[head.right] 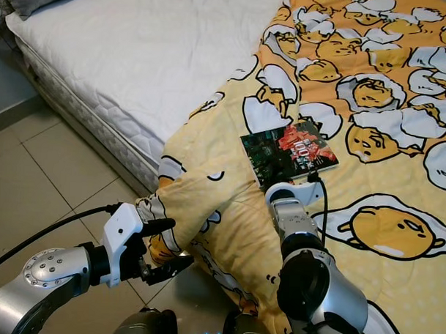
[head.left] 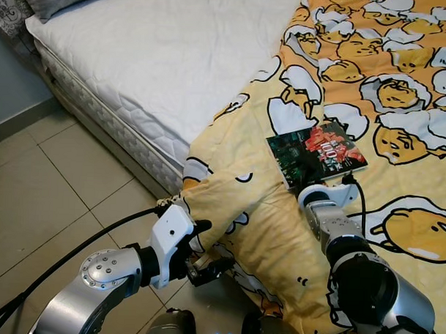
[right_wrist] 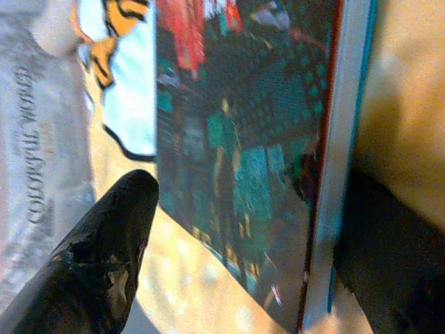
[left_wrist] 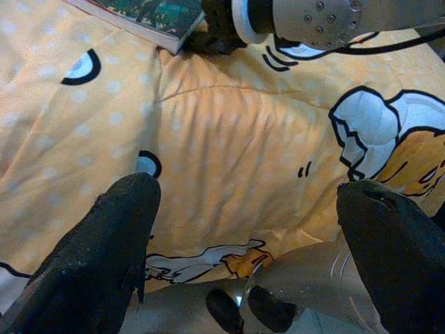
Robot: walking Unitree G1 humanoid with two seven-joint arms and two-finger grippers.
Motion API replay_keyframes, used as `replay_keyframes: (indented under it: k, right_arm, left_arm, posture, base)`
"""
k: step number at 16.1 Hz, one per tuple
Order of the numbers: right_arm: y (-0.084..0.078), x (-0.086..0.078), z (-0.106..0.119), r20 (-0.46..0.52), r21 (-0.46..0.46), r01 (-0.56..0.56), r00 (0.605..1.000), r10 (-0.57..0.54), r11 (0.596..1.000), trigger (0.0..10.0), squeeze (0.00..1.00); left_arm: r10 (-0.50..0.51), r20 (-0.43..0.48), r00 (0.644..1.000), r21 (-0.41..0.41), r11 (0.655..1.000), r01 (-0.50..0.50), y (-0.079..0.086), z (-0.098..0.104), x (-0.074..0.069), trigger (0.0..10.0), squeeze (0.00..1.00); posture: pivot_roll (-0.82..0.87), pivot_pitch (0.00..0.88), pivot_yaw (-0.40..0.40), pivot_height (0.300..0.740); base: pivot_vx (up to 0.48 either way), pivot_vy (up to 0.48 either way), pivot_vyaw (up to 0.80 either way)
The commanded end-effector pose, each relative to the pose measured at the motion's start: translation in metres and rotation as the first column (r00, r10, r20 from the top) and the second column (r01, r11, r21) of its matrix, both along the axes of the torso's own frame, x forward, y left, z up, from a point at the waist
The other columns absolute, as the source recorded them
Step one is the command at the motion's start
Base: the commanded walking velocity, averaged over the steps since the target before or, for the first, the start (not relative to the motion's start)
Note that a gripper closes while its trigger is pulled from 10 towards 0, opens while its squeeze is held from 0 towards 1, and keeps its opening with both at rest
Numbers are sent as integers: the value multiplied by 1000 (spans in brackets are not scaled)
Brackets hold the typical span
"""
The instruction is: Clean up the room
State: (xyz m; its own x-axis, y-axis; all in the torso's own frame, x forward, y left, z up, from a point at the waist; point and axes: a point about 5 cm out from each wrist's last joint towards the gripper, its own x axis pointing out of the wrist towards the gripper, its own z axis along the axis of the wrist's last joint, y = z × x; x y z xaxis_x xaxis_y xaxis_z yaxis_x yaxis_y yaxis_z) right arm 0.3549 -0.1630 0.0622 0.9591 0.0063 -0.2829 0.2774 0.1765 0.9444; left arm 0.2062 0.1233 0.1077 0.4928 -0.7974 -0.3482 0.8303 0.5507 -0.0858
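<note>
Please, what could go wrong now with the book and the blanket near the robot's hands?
1. The right hand is open around the near edge of the book, which lies on soft, wrinkled blanket. A grip this close to the edge may slip or bend the cover.
2. The blanket hangs over the bed's corner toward the floor, next to the open left hand. The fabric could catch on its fingers and drag the book along.
</note>
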Motion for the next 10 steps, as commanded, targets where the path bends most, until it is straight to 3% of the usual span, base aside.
replay_keyframes:
  k: [1, 5, 6, 7, 8, 9, 10]
  right_arm:
    - [1, 5, 8, 48, 24, 18, 999, -20, 1000, 10000, 0]
    - [-3, 9, 15, 75, 30, 39, 996, -41, 999, 10000, 0]
    - [-4, 9, 16, 85, 28, 44, 995, -47, 999, 9333, 0]
    - [-4, 10, 17, 87, 31, 47, 995, -49, 998, 5765, 0]
    - [-4, 10, 17, 82, 33, 46, 995, -49, 998, 4392, 0]
    - [-4, 10, 16, 80, 33, 45, 996, -48, 998, 4000, 0]
    - [-3, 9, 15, 72, 35, 46, 996, -49, 998, 2392, 0]
  left_arm:
    - [-2, 4, 1000, 3, 1000, 2, 1, 2, -1, 10000, 0]
    - [-3, 12, 1000, -1, 1000, 3, 0, 3, 1, 10000, 0]
    - [-3, 13, 1000, -3, 1000, 3, 0, 3, 2, 10000, 0]
    - [-3, 13, 1000, -2, 1000, 3, 0, 3, 2, 10000, 0]
    - [-4, 13, 1000, -1, 1000, 4, 0, 3, 2, 10000, 0]
    - [-3, 13, 1000, -1, 1000, 3, 1, 4, 2, 10000, 0]
    - [-3, 13, 1000, 0, 1000, 3, 1, 4, 2, 10000, 0]
  posture:
    - [32, 181, 26, 740]
    - [31, 177, 24, 740]
    - [31, 177, 24, 740]
    - [32, 179, 24, 740]
    - [35, 181, 24, 740]
    - [38, 183, 25, 740]
    - [39, 183, 26, 740]
  base:
    - [0, 0, 0]
    - [0, 0, 0]
    - [0, 0, 0]
    - [0, 0, 0]
    - [0, 0, 0]
    - [0, 0, 0]
    - [0, 0, 0]
